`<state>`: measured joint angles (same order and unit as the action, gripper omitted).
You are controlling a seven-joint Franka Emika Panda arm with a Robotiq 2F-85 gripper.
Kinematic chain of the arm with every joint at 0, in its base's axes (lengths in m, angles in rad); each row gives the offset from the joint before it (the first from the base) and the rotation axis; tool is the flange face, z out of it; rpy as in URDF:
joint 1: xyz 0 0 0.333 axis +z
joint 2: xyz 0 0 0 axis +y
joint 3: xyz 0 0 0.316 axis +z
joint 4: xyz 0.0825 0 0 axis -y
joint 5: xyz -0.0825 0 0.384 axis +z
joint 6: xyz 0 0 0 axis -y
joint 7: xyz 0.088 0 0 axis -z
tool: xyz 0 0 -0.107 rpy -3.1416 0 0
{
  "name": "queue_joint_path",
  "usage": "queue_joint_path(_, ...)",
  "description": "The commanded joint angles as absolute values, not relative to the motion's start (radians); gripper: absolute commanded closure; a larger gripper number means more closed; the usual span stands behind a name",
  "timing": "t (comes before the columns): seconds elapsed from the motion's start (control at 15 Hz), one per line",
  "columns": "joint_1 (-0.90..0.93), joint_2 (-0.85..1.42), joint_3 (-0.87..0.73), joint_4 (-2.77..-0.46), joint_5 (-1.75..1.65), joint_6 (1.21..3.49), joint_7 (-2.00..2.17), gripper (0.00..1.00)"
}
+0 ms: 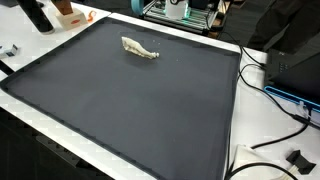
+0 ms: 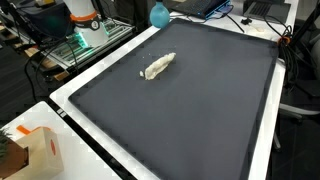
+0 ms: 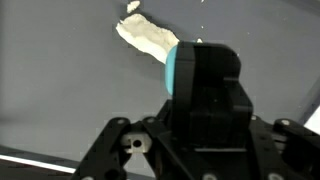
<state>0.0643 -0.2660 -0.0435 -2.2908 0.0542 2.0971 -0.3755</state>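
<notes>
A small lump of cream dough [image 1: 138, 49] lies on the large dark mat [image 1: 130, 105], near its far edge. It also shows in an exterior view as the dough [image 2: 158, 67] on the mat [image 2: 200, 115], and in the wrist view as the dough [image 3: 148, 35] at the top. My gripper [image 3: 200, 110] fills the lower wrist view as a black body with a round teal thing in its grip, held above the mat and apart from the dough. Its fingertips are out of sight. The teal thing in the gripper [image 2: 158, 14] hangs at the mat's far edge.
The mat lies on a white table [image 1: 232, 150]. Black cables [image 1: 272, 90] and a dark box sit past one side. An orange and white carton [image 2: 38, 150] stands at a table corner. The robot base [image 2: 84, 22] and wire racks stand behind the mat.
</notes>
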Motion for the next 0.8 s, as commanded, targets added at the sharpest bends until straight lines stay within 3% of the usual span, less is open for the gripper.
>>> queue_joint_path(0.0, 0.084, -0.254, -0.118, -2.372, 0.256, 2.239, -0.603, 0.75)
queue_joint_path(0.27, 0.090, -0.233, -0.180, -2.444, 0.573, 2.315, -0.888, 0.75)
queue_joint_path(0.73, 0.026, -0.208, -0.209, -2.519, 1.095, 2.202, -1.208, 0.75)
